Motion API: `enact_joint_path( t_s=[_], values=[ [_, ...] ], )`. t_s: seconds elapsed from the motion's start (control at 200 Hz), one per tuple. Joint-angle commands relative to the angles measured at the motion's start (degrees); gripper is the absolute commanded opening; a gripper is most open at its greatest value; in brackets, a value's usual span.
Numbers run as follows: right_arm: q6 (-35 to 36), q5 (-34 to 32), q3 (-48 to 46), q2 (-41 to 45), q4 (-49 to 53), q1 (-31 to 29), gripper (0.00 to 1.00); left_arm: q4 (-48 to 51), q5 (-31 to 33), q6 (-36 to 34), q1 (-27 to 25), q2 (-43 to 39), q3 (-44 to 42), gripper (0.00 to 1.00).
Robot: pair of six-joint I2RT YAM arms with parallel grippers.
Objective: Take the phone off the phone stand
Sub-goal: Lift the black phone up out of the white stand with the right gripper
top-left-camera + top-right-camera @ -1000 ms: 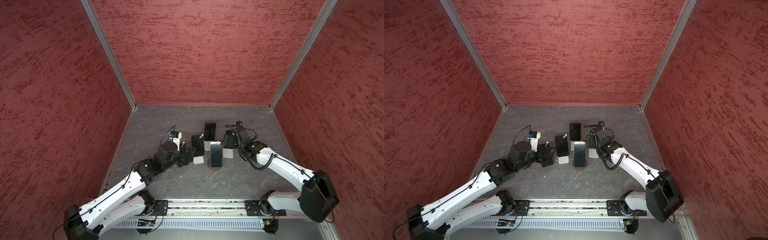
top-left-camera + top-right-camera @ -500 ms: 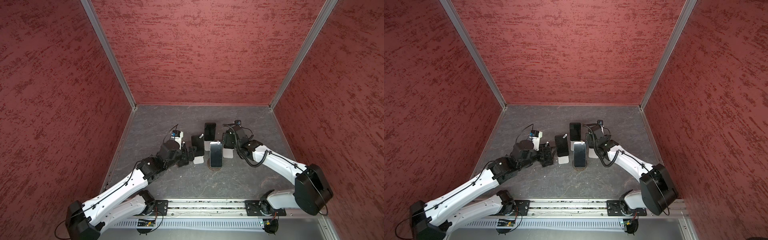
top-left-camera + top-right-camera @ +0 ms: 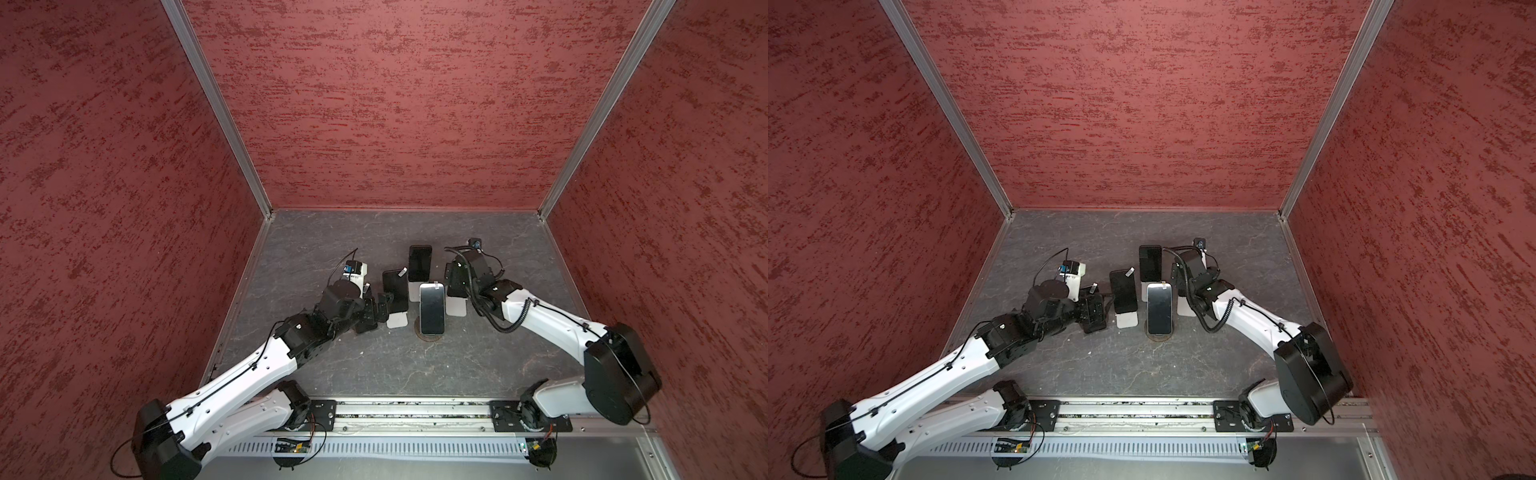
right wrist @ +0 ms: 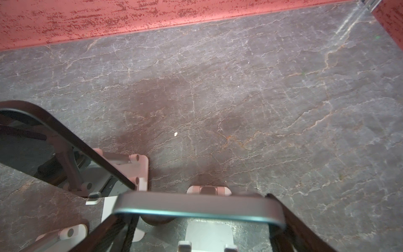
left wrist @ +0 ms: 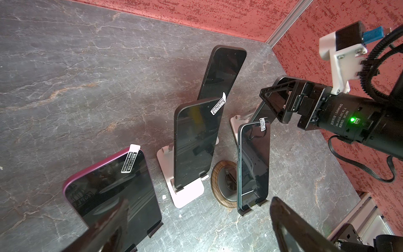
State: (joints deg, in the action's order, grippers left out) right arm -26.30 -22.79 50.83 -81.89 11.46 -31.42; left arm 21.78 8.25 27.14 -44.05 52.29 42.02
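Note:
Several dark phones lean on stands mid-floor. The rightmost phone [image 3: 456,283] rests on a white phone stand [image 3: 457,308]. My right gripper [image 3: 455,272] is around its upper end. In the right wrist view the phone's top edge [image 4: 196,208] spans from one finger to the other, and both fingers [image 4: 290,227] are close to its sides above the stand's base [image 4: 209,236]. The left wrist view shows that gripper [image 5: 272,104] on the same phone [image 5: 260,112]. My left gripper [image 3: 384,307] stands open beside a purple-edged phone [image 5: 113,192], holding nothing.
A black phone [image 3: 395,291] on a white stand [image 3: 397,322], a back phone [image 3: 419,262] and a silver phone [image 3: 432,307] on a round wooden base [image 3: 428,336] crowd close together. Red walls enclose the grey floor [image 3: 374,232]. A metal rail [image 3: 399,411] runs along the front.
My right gripper came in over the rightmost phone and its fingers closed in on the phone's sides. The left arm has hardly shifted and stays open.

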Motion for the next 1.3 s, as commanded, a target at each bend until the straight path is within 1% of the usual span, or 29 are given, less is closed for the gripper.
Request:
enact_joint_path(
  t_s=[0.0, 0.22, 0.361, 0.576, 0.802, 1.102, 1.127, 1.298],
  values=[
    [-0.96, -1.56, 0.05, -0.89, -1.6, -0.31, 0.88, -1.92, 0.89, -1.03, -0.24, 0.22, 1.55, 0.99],
    [-1.12, -1.73, -0.01, -1.08, -1.45, -0.31, 0.8, -1.9, 0.55, -1.02, -0.24, 0.6, 1.41, 0.99],
    [-1.11, -1.91, 0.1, -2.88, -1.4, -0.31, 0.72, -1.97, 0.54, -1.09, -0.29, 0.71, 1.31, 0.99],
    [-1.12, -2.09, -0.07, -3.02, -1.42, -0.4, 0.64, -1.95, 0.45, -1.47, -0.33, 0.71, 1.27, 0.99],
    [-0.83, -2.09, -0.31, -2.8, -1.6, -0.48, 0.54, -1.79, 0.52, -1.46, -0.37, 0.79, 1.15, 0.99],
    [0.02, -1.31, -1.33, -1.67, -3.03, -0.48, 0.47, -1.55, 0.71, -1.56, -0.38, 0.71, 1.13, 1.0],
    [0.03, -1.17, -1.47, 0.03, -3.21, -0.48, 0.47, -1.56, 0.71, -1.54, -0.49, 0.71, 1.02, 1.0],
    [-0.06, -0.6, -1.69, 2.61, -3.28, -0.48, 0.45, -1.32, 0.8, -1.53, -0.51, 0.79, 1.04, 1.0]
  ],
)
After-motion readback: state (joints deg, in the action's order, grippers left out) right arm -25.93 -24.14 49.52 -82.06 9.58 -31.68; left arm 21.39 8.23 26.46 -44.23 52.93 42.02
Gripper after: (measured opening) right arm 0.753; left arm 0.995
